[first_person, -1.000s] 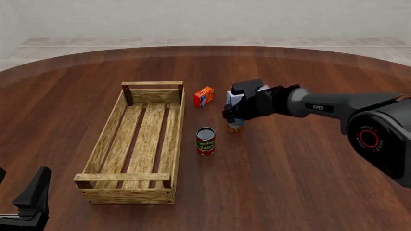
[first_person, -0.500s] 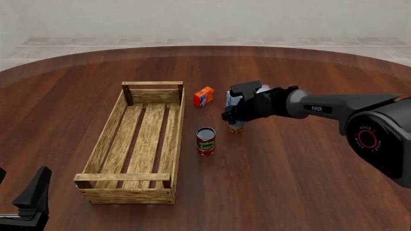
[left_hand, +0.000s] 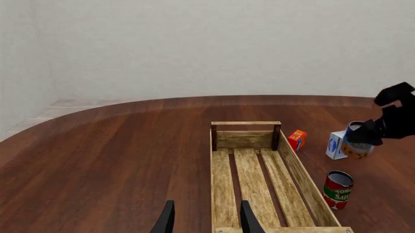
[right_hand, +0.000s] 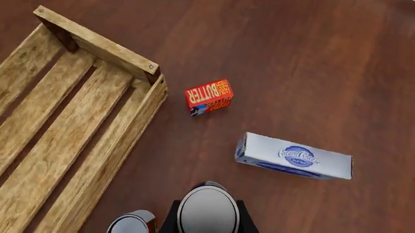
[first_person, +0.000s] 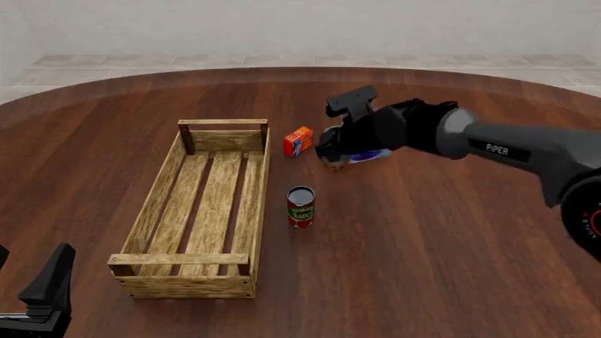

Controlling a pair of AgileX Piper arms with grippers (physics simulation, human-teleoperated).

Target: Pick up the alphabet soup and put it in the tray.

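The alphabet soup (first_person: 336, 164) is a small can with a blue label and an orange lower band. My right gripper (first_person: 333, 156) is shut on it and holds it above the table, to the right of the tray's far end. In the right wrist view its silver top (right_hand: 208, 209) sits between the fingers. In the left wrist view the can (left_hand: 356, 144) hangs under the black gripper. The tray (first_person: 259, 204), a long wooden crate, lies empty at centre left; it also shows in the left wrist view (left_hand: 245, 124) and the right wrist view (right_hand: 97, 46). My left gripper (first_person: 45, 292) is open and empty at the near left.
A red-and-green can (first_person: 300, 206) stands just right of the tray's long side, below the held can. An orange butter box (first_person: 298, 141) lies near the tray's far right corner. A white-and-blue box (first_person: 368, 155) lies behind the right gripper.
My right gripper has lifted the alphabet soup off the table and carried it farther away and slightly left. The white-and-blue box now shows behind it. The left arm has not moved.
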